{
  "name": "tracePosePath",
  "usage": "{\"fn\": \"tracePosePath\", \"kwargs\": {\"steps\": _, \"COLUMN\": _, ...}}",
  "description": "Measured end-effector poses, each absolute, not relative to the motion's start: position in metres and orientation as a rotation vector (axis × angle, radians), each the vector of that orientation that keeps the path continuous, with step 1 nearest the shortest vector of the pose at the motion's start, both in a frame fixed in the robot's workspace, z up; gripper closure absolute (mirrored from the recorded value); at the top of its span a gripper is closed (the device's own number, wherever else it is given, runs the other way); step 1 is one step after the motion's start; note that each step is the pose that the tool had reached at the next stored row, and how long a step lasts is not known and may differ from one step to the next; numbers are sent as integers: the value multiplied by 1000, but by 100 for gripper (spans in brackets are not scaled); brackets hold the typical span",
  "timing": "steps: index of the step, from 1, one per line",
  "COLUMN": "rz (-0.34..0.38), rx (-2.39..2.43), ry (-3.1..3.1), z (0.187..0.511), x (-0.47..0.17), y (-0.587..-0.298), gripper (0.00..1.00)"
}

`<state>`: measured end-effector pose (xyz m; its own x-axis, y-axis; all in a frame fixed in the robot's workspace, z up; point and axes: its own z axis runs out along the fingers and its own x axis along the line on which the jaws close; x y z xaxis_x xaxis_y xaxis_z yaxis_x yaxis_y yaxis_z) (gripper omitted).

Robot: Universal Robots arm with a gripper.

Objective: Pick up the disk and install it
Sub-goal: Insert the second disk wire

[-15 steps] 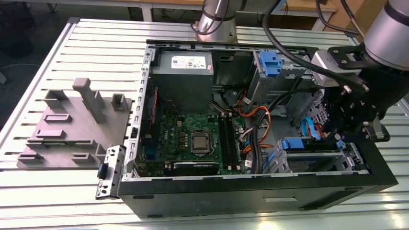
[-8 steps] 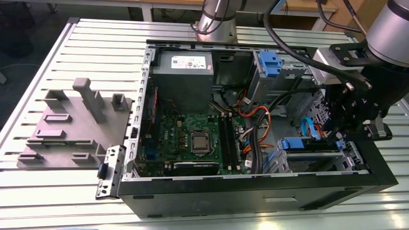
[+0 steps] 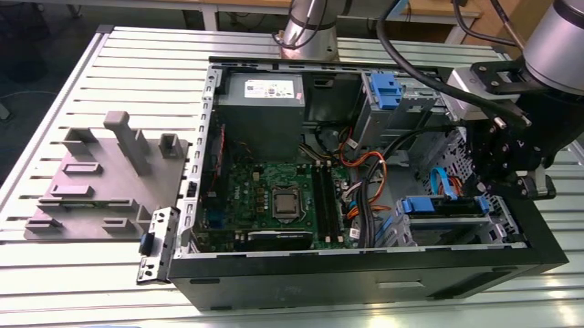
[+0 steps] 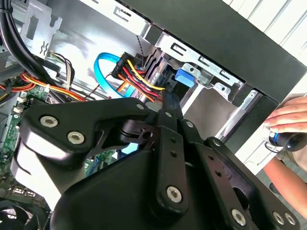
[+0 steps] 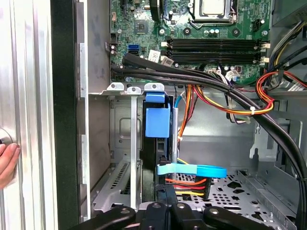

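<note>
While the black gripper (image 3: 511, 184) hangs over the open computer case (image 3: 365, 263), the blue-railed silver disk (image 5: 157, 124) sits edge-on in its metal bay (cables plugged in), jaw state impossible to tell.

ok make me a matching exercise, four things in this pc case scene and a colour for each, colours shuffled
Things:
1. motherboard
2. drive caddy handle
3. fixture block on the table
4. gripper

Colours:
a. black
b. grey
c. green
d. blue

Pairs: 1-c, 2-d, 3-b, 4-a
</note>
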<state>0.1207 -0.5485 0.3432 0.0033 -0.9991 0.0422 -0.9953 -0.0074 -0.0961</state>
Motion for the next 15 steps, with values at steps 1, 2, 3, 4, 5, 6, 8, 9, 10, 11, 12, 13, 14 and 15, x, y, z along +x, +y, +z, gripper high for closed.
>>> {"fn": "tracePosePath", "kwargs": {"steps": 1, "rz": -152, "rx": -2197, "ry": 2186, "z": 343, "x": 121, "y": -549, "gripper": 89}}
{"fn": "tracePosePath", "kwargs": {"steps": 2, "rz": -152, "rx": -2198, "ry": 2186, "z": 343, "x": 121, "y": -548, "gripper": 89}}
{"fn": "tracePosePath", "kwargs": {"steps": 3, "rz": -152, "rx": -2197, "ry": 2186, "z": 343, "x": 121, "y": -549, "gripper": 89}}
{"fn": "tracePosePath", "kwargs": {"steps": 4, "rz": -152, "rx": -2197, "ry": 2186, "z": 343, "x": 121, "y": -549, "gripper": 89}}
{"fn": "tracePosePath", "kwargs": {"steps": 5, "rz": -152, "rx": -2198, "ry": 2186, "z": 343, "x": 121, "y": -549, "gripper": 89}}
{"fn": "tracePosePath", "kwargs": {"steps": 6, "rz": -152, "rx": -2197, "ry": 2186, "z": 344, "x": 121, "y": -548, "gripper": 89}}
{"fn": "tracePosePath", "kwargs": {"steps": 8, "rz": -145, "rx": -2200, "ry": 2188, "z": 344, "x": 121, "y": -549, "gripper": 89}}
{"fn": "tracePosePath", "kwargs": {"steps": 9, "rz": -127, "rx": -2204, "ry": 2192, "z": 344, "x": 121, "y": -549, "gripper": 89}}
{"fn": "tracePosePath", "kwargs": {"steps": 10, "rz": -103, "rx": -2210, "ry": 2198, "z": 344, "x": 122, "y": -549, "gripper": 89}}
{"fn": "tracePosePath", "kwargs": {"steps": 11, "rz": -79, "rx": -2217, "ry": 2205, "z": 344, "x": 123, "y": -549, "gripper": 89}}
{"fn": "tracePosePath", "kwargs": {"steps": 12, "rz": -60, "rx": -2223, "ry": 2210, "z": 344, "x": 124, "y": -549, "gripper": 89}}
{"fn": "tracePosePath", "kwargs": {"steps": 13, "rz": -45, "rx": -2227, "ry": 2214, "z": 344, "x": 125, "y": -549, "gripper": 89}}
{"fn": "tracePosePath", "kwargs": {"steps": 14, "rz": -36, "rx": -2230, "ry": 2217, "z": 344, "x": 126, "y": -549, "gripper": 89}}
{"fn": "tracePosePath", "kwargs": {"steps": 15, "rz": -31, "rx": -2231, "ry": 2218, "z": 344, "x": 126, "y": -549, "gripper": 89}}
